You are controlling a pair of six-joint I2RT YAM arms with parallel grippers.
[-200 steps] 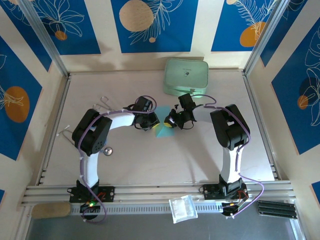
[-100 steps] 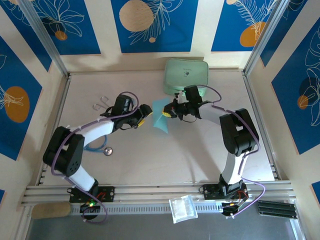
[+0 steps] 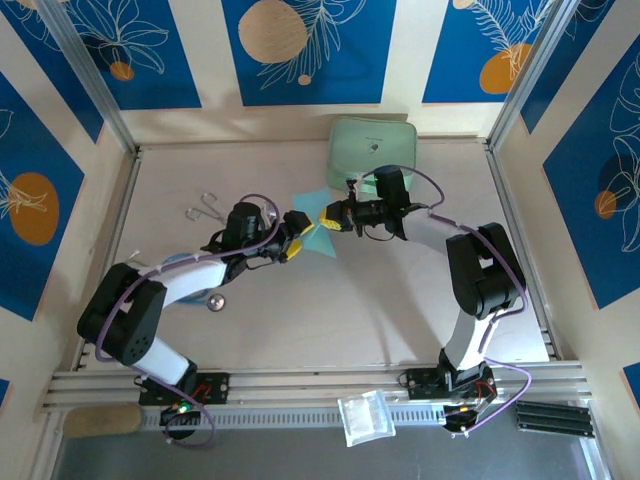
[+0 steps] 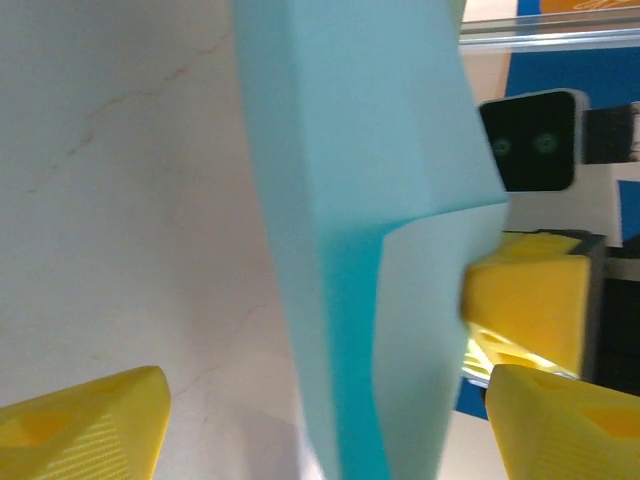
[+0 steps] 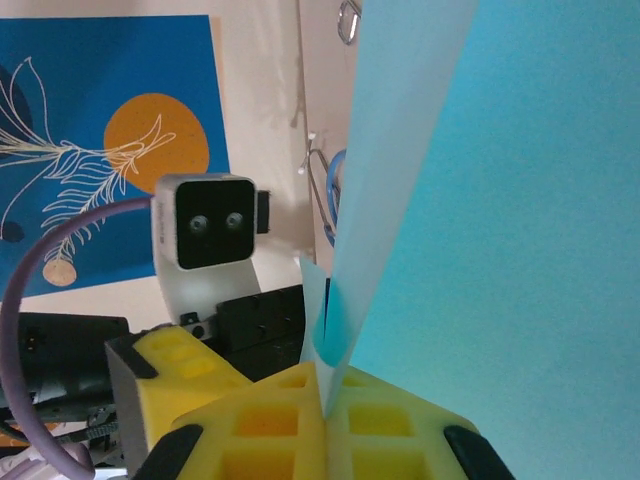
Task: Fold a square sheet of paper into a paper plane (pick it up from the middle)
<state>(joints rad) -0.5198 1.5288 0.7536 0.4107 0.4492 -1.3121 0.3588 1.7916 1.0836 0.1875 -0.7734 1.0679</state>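
Note:
The sky-blue square sheet of paper (image 3: 319, 236) hangs folded above the table's middle, between the two grippers. My right gripper (image 3: 331, 216) is shut on its edge; in the right wrist view the yellow fingers (image 5: 270, 430) pinch the paper (image 5: 480, 200) where its layers meet. My left gripper (image 3: 296, 236) stands open just left of it. In the left wrist view the folded paper (image 4: 350, 200) runs between the spread yellow fingertips (image 4: 90, 420) without being gripped. No finished paper plane shape shows.
A mint-green rounded case (image 3: 372, 141) lies at the back, just behind the right gripper. A metal tool with ring handles and a stethoscope-like cable with a round head (image 3: 214, 301) lie at the left. A clear plastic bag (image 3: 365, 416) rests on the front rail.
My left gripper has opened and let go of the paper. Both grippers have shifted toward the back of the table, and the paper now hangs from the right gripper alone.

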